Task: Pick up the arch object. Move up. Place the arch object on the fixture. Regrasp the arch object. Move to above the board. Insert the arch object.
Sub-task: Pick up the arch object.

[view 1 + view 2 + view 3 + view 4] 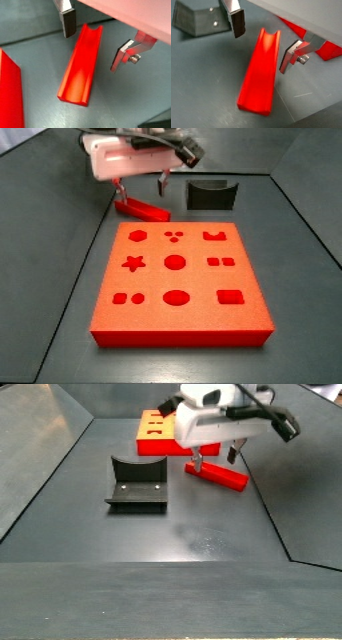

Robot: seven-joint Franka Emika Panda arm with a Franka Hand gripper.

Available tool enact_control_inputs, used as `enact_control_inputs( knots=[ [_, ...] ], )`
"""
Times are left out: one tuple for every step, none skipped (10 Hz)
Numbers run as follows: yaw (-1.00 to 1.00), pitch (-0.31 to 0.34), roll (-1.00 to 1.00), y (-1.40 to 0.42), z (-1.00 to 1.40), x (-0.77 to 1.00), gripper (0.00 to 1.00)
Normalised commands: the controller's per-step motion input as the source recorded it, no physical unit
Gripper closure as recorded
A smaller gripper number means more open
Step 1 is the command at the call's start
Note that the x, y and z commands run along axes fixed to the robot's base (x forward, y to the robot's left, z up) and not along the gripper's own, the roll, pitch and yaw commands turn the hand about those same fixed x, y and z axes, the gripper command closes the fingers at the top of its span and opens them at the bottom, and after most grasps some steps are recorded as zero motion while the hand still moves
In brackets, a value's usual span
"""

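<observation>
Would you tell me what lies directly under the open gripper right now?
The arch object lies on the grey floor, groove up, between the open gripper's fingers, untouched. Its underside is hidden.

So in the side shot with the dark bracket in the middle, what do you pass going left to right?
Fixture → arch object, lying on the floor, with the open gripper just above it. The board sits farther back, between them, so I leave it unplaced.

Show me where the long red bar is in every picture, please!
Wrist view: the arch object lies on the grey floor, below the open hand.
Wrist view: the arch object lies lengthwise under the hand.
Side view: it shows behind the board, under the hand.
Side view: it lies right of the fixture.
Shared landmark: the hand above it.
</observation>
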Motion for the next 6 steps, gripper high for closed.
enact_control_inputs(
  knots=[
    [0.77,-0.224,0.28,0.0,-0.28,-0.01,0.0],
    [0.63,-0.203,0.25,-0.04,-0.3,-0.05,0.0],
    [0.46,-0.19,0.21,-0.08,-0.29,-0.12,0.0],
    [0.43,-0.164,0.22,-0.06,-0.19,-0.09,0.0],
    [0.39,-0.149,0.22,-0.05,-0.19,-0.06,0.0],
    [0.29,-0.109,0.2,-0.07,-0.14,-0.01,0.0]
  ],
)
